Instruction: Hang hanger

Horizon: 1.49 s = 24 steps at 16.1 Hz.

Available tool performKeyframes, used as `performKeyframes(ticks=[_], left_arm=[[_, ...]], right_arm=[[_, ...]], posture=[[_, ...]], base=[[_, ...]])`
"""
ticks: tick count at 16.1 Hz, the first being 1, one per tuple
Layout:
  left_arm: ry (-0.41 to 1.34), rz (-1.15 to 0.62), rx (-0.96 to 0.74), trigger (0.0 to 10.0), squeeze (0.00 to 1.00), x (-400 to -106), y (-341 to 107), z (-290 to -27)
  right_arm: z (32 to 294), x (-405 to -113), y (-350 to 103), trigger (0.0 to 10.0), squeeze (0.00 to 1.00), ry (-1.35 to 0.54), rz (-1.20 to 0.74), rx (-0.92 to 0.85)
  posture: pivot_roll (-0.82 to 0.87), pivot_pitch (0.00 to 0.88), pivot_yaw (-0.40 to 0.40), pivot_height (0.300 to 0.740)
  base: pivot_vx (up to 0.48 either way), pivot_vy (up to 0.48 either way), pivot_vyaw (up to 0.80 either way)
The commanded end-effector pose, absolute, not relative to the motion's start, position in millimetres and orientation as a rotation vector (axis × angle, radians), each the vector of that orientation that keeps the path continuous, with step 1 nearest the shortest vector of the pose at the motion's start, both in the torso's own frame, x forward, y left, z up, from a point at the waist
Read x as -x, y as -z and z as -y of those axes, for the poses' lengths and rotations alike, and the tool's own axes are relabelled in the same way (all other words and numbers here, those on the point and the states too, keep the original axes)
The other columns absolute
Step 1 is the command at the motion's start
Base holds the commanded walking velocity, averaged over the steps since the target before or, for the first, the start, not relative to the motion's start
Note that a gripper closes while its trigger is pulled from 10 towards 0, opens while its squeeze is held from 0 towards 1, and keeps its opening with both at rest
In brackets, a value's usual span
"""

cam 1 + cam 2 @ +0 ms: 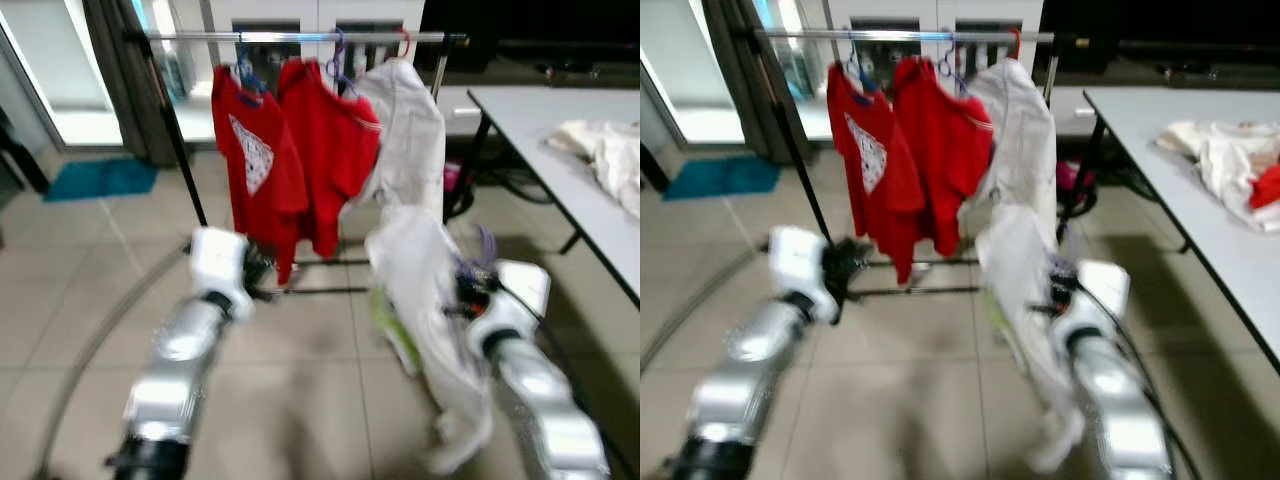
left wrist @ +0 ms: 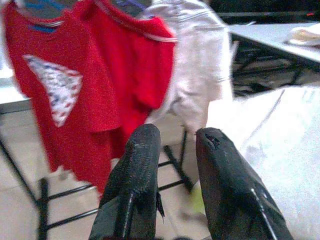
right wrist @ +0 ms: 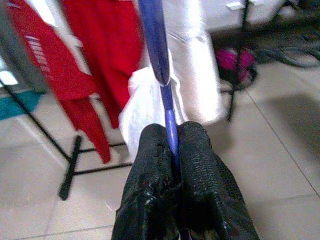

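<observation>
A clothes rack's steel rail (image 1: 300, 37) stands ahead and carries two red shirts (image 1: 262, 165) and a white garment (image 1: 410, 130) on hangers. My right gripper (image 3: 172, 135) is shut on the stem of a purple hanger (image 3: 159, 60). A white garment (image 1: 420, 290) droops from that hanger, low in front of the rack. My left gripper (image 2: 177, 137) is open and holds nothing. It sits level with the hem of the red shirts, left of the held garment. The head views are blurred.
A grey table (image 1: 545, 140) runs along the right with a crumpled white cloth (image 1: 610, 150) on it. The rack's black base bars (image 1: 320, 290) lie on the tiled floor. A teal mat (image 1: 100, 178) is at the far left by a doorway.
</observation>
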<state>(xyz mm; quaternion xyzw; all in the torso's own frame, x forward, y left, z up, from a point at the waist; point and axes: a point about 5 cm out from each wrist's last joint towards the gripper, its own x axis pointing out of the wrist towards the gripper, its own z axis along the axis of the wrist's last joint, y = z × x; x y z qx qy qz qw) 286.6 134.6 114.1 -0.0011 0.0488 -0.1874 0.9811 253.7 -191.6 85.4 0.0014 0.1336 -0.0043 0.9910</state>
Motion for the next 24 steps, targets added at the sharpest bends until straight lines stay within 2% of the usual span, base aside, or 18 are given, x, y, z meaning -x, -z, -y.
performKeyframes(ticks=[1,8,11,14,16,20,24], left_arm=[[0.348,-0.09,-0.01,10.0,0.0,-289.8,-118.8,-144.2],[0.362,-0.081,-0.018,10.0,0.0,-290.5,-123.4,-140.0],[0.357,-0.08,-0.019,10.0,0.0,-289.9,-124.6,-142.7],[0.356,-0.083,-0.022,10.0,0.0,-288.1,-125.0,-142.5],[0.359,-0.088,-0.026,10.0,0.0,-286.5,-124.1,-142.1],[0.363,-0.089,-0.031,10.0,0.0,-286.3,-124.1,-141.1],[0.367,-0.09,-0.043,10.0,0.0,-285.7,-124.5,-141.5]], right_arm=[[184.9,-261.5,-100.7,10.0,0.0,-0.02,-0.202,-0.027],[177.3,-270.4,-110.3,10.0,0.0,-0.087,-0.189,0.051],[175.5,-274.6,-124.2,10.0,0.0,-0.118,-0.123,0.037],[158.2,-271.2,-134.7,10.0,0.0,-0.305,-0.1,0.056],[146.1,-265.3,-134.6,10.0,0.0,-0.387,-0.088,0.115],[156.3,-268.2,-131.1,10.0,0.0,-0.303,-0.105,0.126],[154.3,-265.1,-131.9,10.0,0.0,-0.331,-0.101,0.114]], posture=[[-0.08,0.0,-0.002,0.74],[-0.07,0.0,-0.006,0.74],[-0.06,0.0,-0.009,0.74],[-0.06,0.0,-0.009,0.74],[-0.06,0.0,-0.008,0.74],[-0.06,0.0,-0.003,0.74],[-0.06,0.0,0.0,0.74]], base=[[0.311,0.0,0.0],[0.309,0.0,0.0],[0.307,0.0,0.0],[0.309,0.0,0.0],[0.307,0.0,0.66],[0.303,0.0,0.8],[0.299,0.0,0.8]])
